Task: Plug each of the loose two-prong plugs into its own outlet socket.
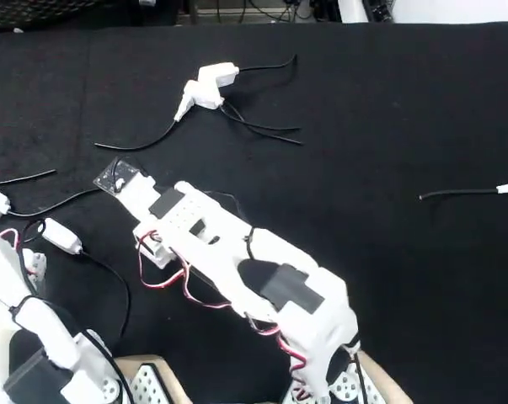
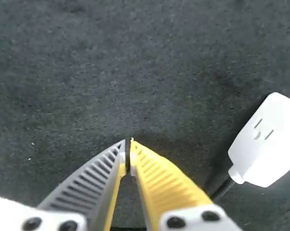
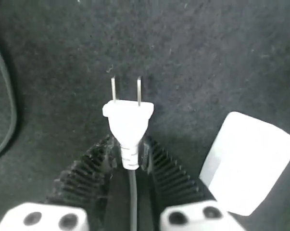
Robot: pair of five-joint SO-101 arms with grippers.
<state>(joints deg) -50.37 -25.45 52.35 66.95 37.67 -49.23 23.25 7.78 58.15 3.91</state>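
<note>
right gripper (image 3: 129, 150) is clamping a two-prong plug (image 3: 128, 120) by its strain relief, prongs pointing away from the wrist over the black table (image 3: 221, 57). a white block (image 3: 245, 163) is lying just beside one finger (no slots showing, so i cannot tell if it is a socket). left gripper (image 2: 129, 147) is sitting fully closed on nothing, tips touching, near an outlet socket (image 2: 267, 139) with its slots facing the camera. at the table's far side a plug-and-socket pair (image 1: 207, 84) is looking joined. i am judging this as the grasping step: plug in hand, not inserted. next i am needing to align prongs with slots and brace the loose socket against sliding.
</note>
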